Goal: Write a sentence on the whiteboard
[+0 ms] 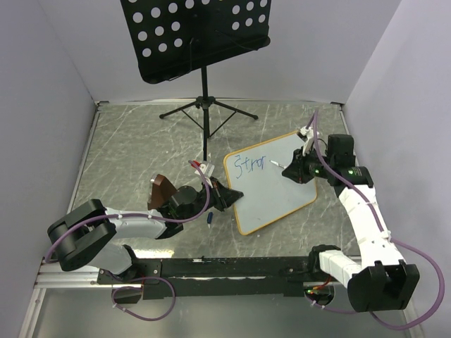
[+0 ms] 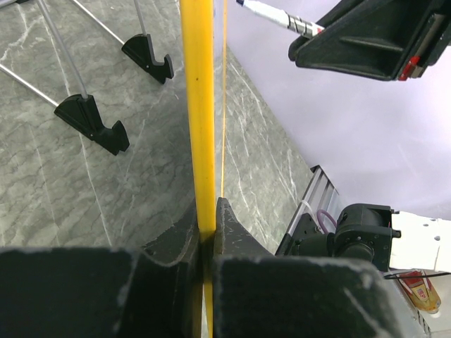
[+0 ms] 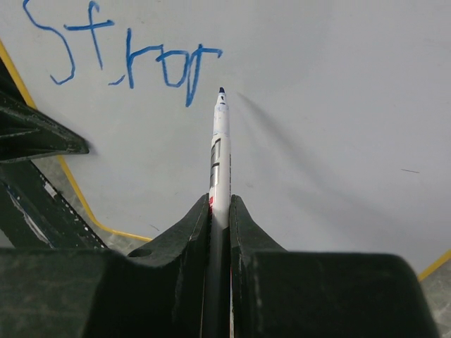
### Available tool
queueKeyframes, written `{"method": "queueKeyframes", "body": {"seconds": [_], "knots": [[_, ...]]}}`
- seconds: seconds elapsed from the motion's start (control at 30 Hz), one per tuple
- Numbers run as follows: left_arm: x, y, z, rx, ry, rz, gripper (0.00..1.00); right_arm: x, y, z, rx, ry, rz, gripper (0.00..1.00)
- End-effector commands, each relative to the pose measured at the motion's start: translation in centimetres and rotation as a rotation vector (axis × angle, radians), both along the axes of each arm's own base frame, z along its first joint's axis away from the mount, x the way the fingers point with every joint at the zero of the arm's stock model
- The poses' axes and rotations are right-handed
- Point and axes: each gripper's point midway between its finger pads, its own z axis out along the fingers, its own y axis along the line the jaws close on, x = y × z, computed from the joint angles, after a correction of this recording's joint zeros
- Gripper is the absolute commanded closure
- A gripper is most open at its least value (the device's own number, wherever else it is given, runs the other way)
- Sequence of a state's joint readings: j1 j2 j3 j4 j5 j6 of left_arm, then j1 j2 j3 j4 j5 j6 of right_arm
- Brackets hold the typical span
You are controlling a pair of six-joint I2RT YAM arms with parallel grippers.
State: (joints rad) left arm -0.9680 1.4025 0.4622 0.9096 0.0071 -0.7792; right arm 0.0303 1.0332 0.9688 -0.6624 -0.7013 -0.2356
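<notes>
Bench [image 1: 141, 141]: grey marbled top with pale walls on the far, left and right sides.
Music stand [image 1: 197, 35]: black perforated desk on a tripod, at the middle of the far edge; no writing on it.
Whiteboard [image 1: 278, 193]: right of the bench's centre, turned at an angle, one corner toward the far right and one toward the near edge. It has a white face and a tan-orange frame, which looks yellow in the wrist views [image 2: 199, 105] [image 3: 338, 105]. It is lifted off the bench.
Right arm: rises from the near right corner, its white forearm leaning toward the far edge and the wrist bent left over the board.
Left arm: folded low along the near left, reaching right toward the board's left edge.
Right gripper [image 1: 292, 171] [image 3: 220, 208]: fingers pinched narrow around the marker's barrel.
Left gripper [image 1: 227, 197] [image 2: 208, 220]: fingers closed tight on the board's frame.
Marker [image 1: 277, 165] [image 3: 220, 148] [image 2: 275, 14]: white barrel with a dark tip pointing left, at the board just right of the last stroke. Whether it touches cannot be told; the label is too small to read.
Sentence [image 1: 248, 167] [image 3: 127, 60]: blue handwriting near the board's far left corner, reading "Stro" plus one more letter, n or r.
Small blue item [image 1: 210, 220]: on the bench just beside the board's left edge; what it is cannot be told.
</notes>
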Motion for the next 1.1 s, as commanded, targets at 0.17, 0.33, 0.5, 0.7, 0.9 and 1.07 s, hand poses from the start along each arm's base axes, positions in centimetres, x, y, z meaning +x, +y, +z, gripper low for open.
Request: {"method": "queueKeyframes", "body": {"seconds": [0.17,0.33,0.5,0.7,0.9,1.07], "knots": [[0.1,-0.6,4.5,-0.103,-0.114,-0.025,0.99,1.6,0.4,3.1,0.063,-0.084,0.007,1.0],[0.1,-0.8,4.4,-0.103,-0.114,-0.031,0.99,2.0,0.8,3.5,0.08,-0.082,0.016,1.0],[0.1,-0.9,4.3,-0.102,-0.113,-0.034,0.99,2.2,1.2,3.4,0.086,-0.071,0.026,1.0],[0.1,-1.0,4.3,-0.103,-0.114,-0.036,0.99,2.2,1.4,2.9,0.083,-0.058,0.034,1.0],[0.1,-1.0,4.3,-0.105,-0.114,-0.039,0.99,2.1,1.7,2.6,0.081,-0.049,0.04,1.0],[0.1,-0.9,4.3,-0.105,-0.114,-0.036,0.99,2.3,1.6,2.4,0.074,-0.042,0.033,1.0]]}}
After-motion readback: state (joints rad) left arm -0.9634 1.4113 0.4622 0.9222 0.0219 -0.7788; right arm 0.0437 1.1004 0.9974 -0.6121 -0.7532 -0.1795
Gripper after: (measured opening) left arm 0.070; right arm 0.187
